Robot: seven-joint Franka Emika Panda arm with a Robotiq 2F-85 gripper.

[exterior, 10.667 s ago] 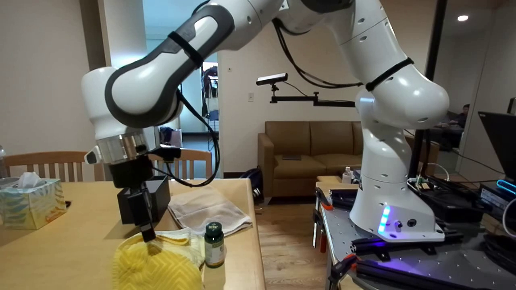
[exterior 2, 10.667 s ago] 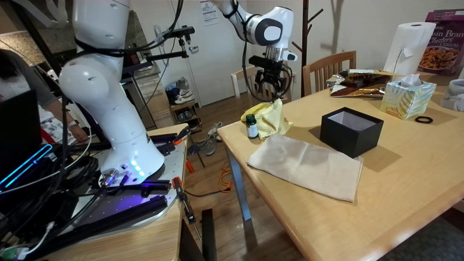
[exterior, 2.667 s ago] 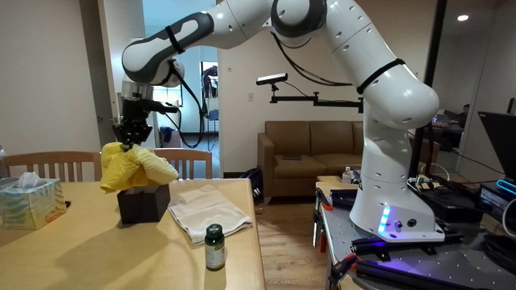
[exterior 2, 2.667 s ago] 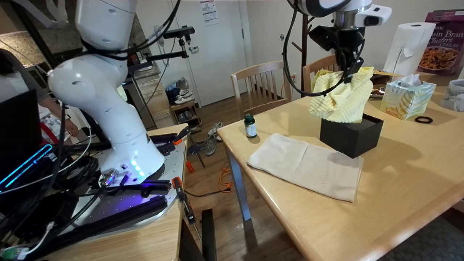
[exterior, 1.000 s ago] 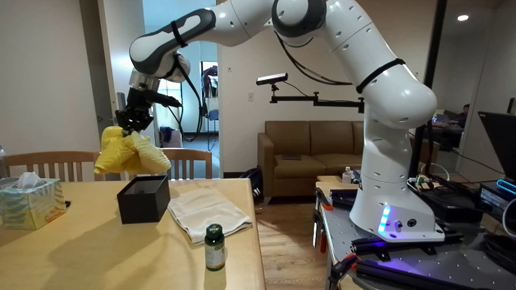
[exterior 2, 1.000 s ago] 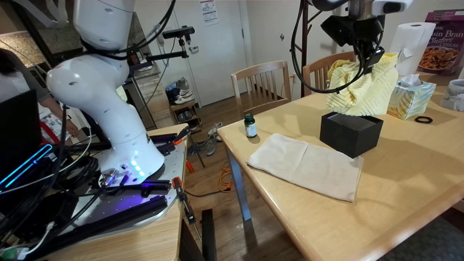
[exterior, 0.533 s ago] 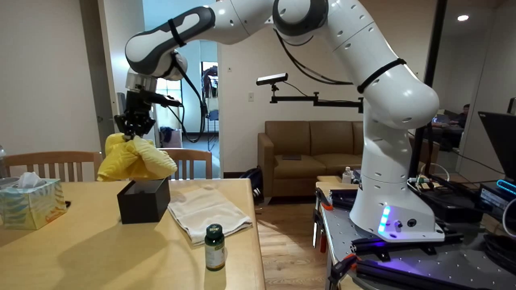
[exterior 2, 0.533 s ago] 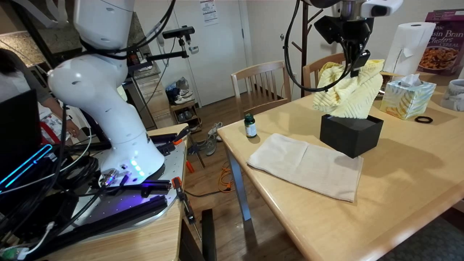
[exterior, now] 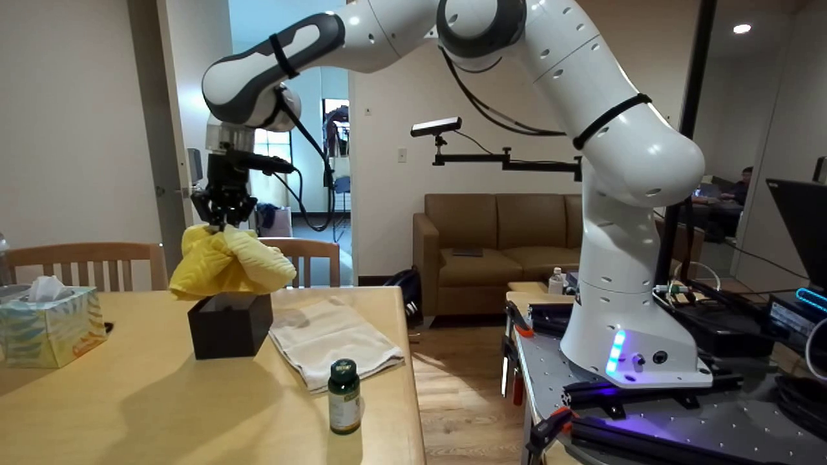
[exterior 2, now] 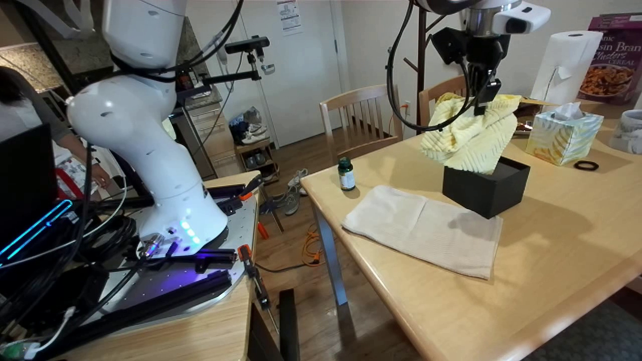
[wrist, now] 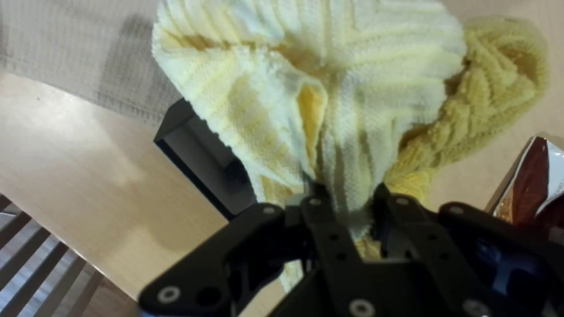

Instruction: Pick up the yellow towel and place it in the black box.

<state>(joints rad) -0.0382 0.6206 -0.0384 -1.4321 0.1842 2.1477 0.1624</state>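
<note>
The pincer [exterior: 221, 226] is clamped on the yellow towel [exterior: 231, 266], which is held bunched over the black box [exterior: 232, 330], seemingly spread wider than the opening; if it is released off-centre, folds could be snagged on the rim and dropped outside, across the beige cloth [exterior: 336, 339] alongside

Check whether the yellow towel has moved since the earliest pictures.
Yes: in both exterior views, the yellow towel has gone up off the table, toward the unmoved black box.
</note>
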